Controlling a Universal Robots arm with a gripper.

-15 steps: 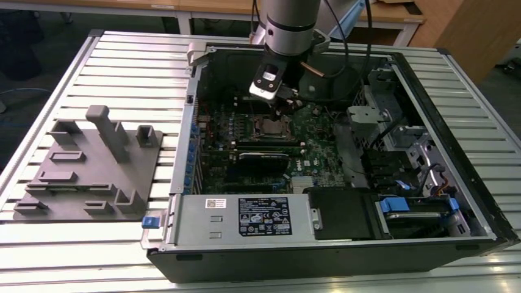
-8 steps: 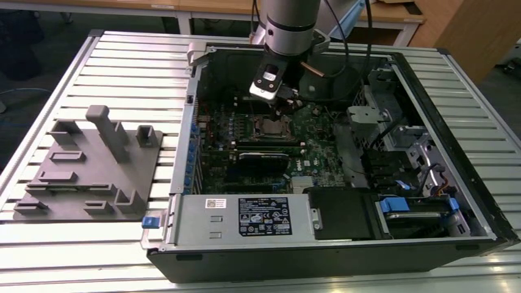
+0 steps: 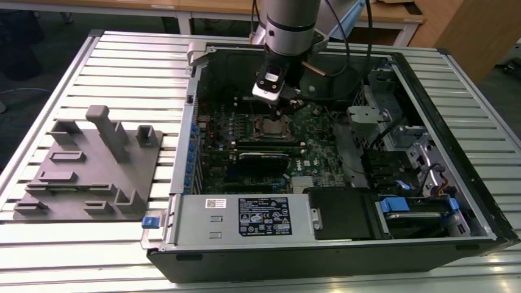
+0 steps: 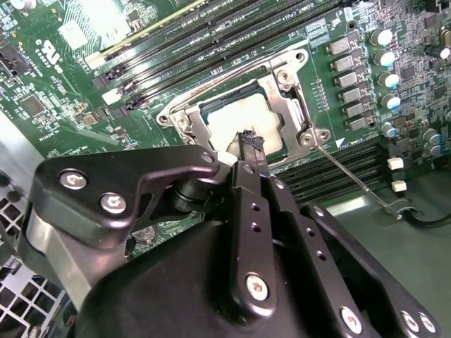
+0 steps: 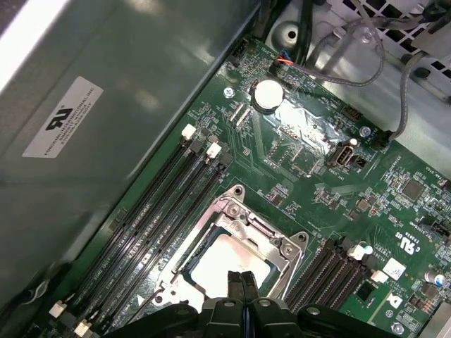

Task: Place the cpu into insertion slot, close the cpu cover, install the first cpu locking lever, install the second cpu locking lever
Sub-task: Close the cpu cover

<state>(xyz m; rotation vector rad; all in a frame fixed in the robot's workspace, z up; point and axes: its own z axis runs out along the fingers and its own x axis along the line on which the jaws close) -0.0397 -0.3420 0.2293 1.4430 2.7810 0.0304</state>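
Observation:
The cpu (image 4: 239, 120) (image 5: 222, 264) lies flat in the insertion slot (image 5: 189, 257), its silver top showing through the window of the cpu cover (image 4: 290, 113) (image 5: 273, 243), which is folded down over it. My gripper (image 4: 250, 141) (image 5: 243, 282) hovers just above the cpu, its two black fingers pressed together with nothing between them. In the exterior view the gripper (image 3: 281, 102) hangs just behind the socket (image 3: 273, 127). One thin locking lever (image 4: 352, 176) sticks out away from the socket corner. A second lever (image 4: 232, 77) runs along the cover's edge.
The open computer case (image 3: 183, 152) lies on a slatted table. Long memory slots (image 4: 211, 35) flank the socket. A black card (image 3: 262, 162) sits nearer the front, then the power supply (image 3: 244, 217). A grey fixture (image 3: 89, 165) stands at the exterior view's left. Cables (image 5: 366, 63) hang nearby.

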